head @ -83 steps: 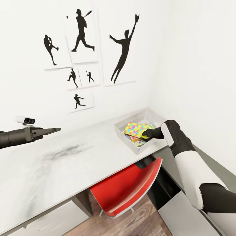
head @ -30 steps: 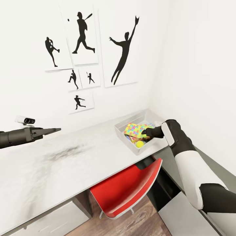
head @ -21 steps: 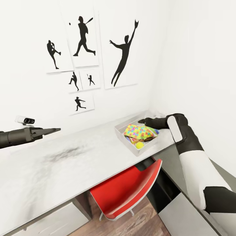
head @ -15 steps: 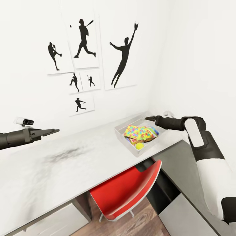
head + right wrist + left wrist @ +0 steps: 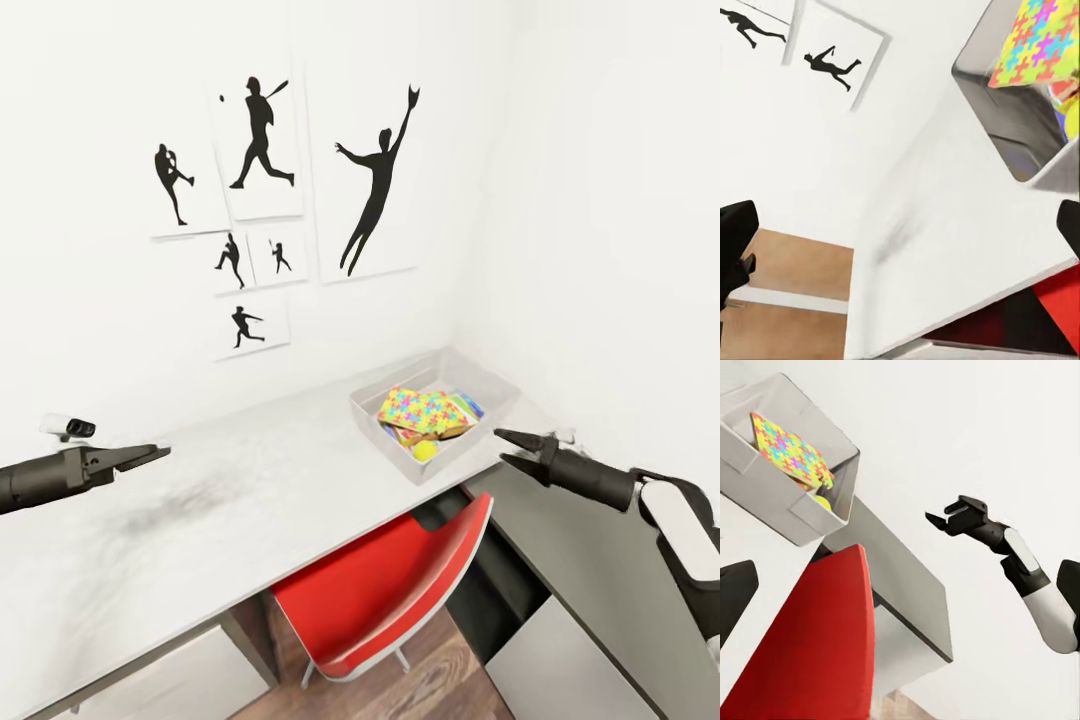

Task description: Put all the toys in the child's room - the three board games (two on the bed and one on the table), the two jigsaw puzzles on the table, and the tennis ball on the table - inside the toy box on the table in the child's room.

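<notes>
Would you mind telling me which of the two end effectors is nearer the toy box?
The right end effector, open just off the toy box; the left end effector hangs far along the table.

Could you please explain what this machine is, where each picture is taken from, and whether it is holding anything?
It is a simulated two-armed robot. The large picture comes from its head, looking down over a desk. The other two come from cameras near each end effector. On the desk stands a grey bin holding a bright puzzle, a small yellow-green ball and other colourful toys underneath. A red chair is tucked below. The right end effector hangs open and empty beside the bin. The left end effector hovers over the desk, holding nothing.
</notes>
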You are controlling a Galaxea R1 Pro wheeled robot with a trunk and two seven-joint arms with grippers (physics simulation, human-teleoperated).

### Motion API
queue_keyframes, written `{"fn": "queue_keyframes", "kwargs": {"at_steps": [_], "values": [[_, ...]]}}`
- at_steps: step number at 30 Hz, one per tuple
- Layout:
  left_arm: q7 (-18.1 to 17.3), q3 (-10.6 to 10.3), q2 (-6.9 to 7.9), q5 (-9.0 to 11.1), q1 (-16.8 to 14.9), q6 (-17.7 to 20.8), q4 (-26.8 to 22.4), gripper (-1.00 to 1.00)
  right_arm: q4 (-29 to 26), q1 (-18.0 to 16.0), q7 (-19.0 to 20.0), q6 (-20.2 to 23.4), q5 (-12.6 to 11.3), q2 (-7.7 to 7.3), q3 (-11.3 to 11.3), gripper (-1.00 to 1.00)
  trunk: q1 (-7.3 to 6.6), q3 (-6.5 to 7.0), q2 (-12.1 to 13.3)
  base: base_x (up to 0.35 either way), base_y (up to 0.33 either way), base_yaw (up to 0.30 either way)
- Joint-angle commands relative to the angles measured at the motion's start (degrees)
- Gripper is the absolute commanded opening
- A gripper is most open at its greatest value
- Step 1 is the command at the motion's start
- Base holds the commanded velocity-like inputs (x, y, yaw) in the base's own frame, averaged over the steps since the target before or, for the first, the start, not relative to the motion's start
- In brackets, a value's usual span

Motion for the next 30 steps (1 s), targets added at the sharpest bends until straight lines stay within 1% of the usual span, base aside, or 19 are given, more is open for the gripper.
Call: {"fn": "queue_keyframes", "kwargs": {"at_steps": [1,2,3,5,6,8,9,10,11,12,14,16,17,22,24,26,30], "values": [[-0.2,0.3,0.02,0.1,0.7,0.5,0.0,1.0,0.0,1.5,1.3,-0.9,0.1,-0.05,-0.5,1.0,0.04,0.0,-0.1,0.0,0.0,0.0],[-0.4,1.1,0.04,0.1,2.1,0.4,0.0,1.0,0.0,4.5,3.0,-3.4,0.1,-0.14,-1.2,1.0,0.04,0.09,-0.1,0.0,0.0,0.0],[-0.6,1.5,0.05,0.1,2.9,0.4,0.0,1.0,0.0,6.1,3.9,-4.6,0.1,-0.19,-1.5,1.0,0.04,0.19,-0.1,0.0,0.0,0.0],[-1.5,3.6,0.06,-0.1,6.0,0.4,0.0,1.0,0.0,12.9,9.5,-9.5,0.1,-0.29,-2.8,1.0,0.04,0.37,-0.1,0.0,0.0,0.0],[-1.7,4.2,0.04,-0.1,6.8,0.3,0.0,1.0,0.0,14.6,11.3,-10.8,0.1,-0.3,-3.1,1.0,0.04,0.47,-0.1,0.0,0.0,0.0],[-2.5,6.2,-0.02,-0.2,10.2,0.3,0.0,1.0,0.0,21.1,19.3,-16.6,0.5,-0.33,-4.4,1.0,0.04,0.66,-0.1,0.0,0.0,0.0],[-2.6,6.5,-0.06,-0.2,11.1,0.2,0.0,1.0,0.0,22.6,21.3,-18.2,0.7,-0.34,-4.6,1.0,0.04,0.75,-0.1,0.0,0.0,0.0],[-2.8,7.0,-0.16,-0.2,12.8,0.0,0.0,1.0,0.1,25.4,25.3,-21.5,1.3,-0.34,-4.9,1.0,0.04,0.85,-0.1,0.0,0.0,0.0],[-2.9,7.2,-0.22,-0.2,13.6,-0.3,0.0,1.0,0.2,26.7,27.1,-23.1,1.6,-0.35,-5.0,1.0,0.04,0.94,-0.1,0.0,0.0,0.0],[-3.0,7.5,-0.32,-0.1,15.1,-1.0,0.1,1.0,0.3,28.8,30.2,-25.7,2.2,-0.35,-5.2,1.0,0.04,1.03,-0.1,0.0,0.0,0.0],[-3.1,7.7,-0.48,0.2,16.8,-2.3,0.4,1.0,0.2,30.9,33.3,-28.2,3.0,-0.35,-5.6,1.0,0.04,1.22,-0.1,0.0,0.0,0.0],[-3.2,7.8,-0.58,0.3,17.6,-3.1,1.1,1.0,0.3,31.7,34.5,-29.1,3.3,-0.32,-5.9,1.0,0.04,1.41,-0.1,0.0,0.0,0.0],[-3.2,7.8,-0.71,0.4,18.3,-4.0,2.5,1.0,0.4,32.4,35.6,-29.9,3.5,-0.28,-6.2,1.0,0.04,1.5,-0.1,0.0,0.0,0.0],[-3.6,8.7,-0.66,0.5,18.9,-4.7,4.2,1.0,0.4,33.0,36.5,-30.7,4.2,-0.09,-6.4,1.0,0.04,1.82,-0.1,0.0,0.0,0.0],[-4.5,9.6,-0.68,0.4,19.0,-4.9,4.6,1.0,0.5,33.1,36.6,-30.8,4.7,0.01,-6.5,1.0,0.04,1.86,-0.1,0.0,0.0,0.0],[-6.2,10.3,-0.7,0.1,19.0,-4.9,4.9,1.0,0.6,33.1,36.6,-31.0,5.6,0.16,-6.6,1.0,0.04,1.88,-0.1,0.0,0.0,0.0],[-8.4,10.6,-0.73,-0.1,19.0,-5.1,5.2,1.0,0.7,33.1,36.5,-31.1,6.6,0.33,-6.7,1.0,0.04,1.89,-0.1,0.0,0.0,0.0]]}}
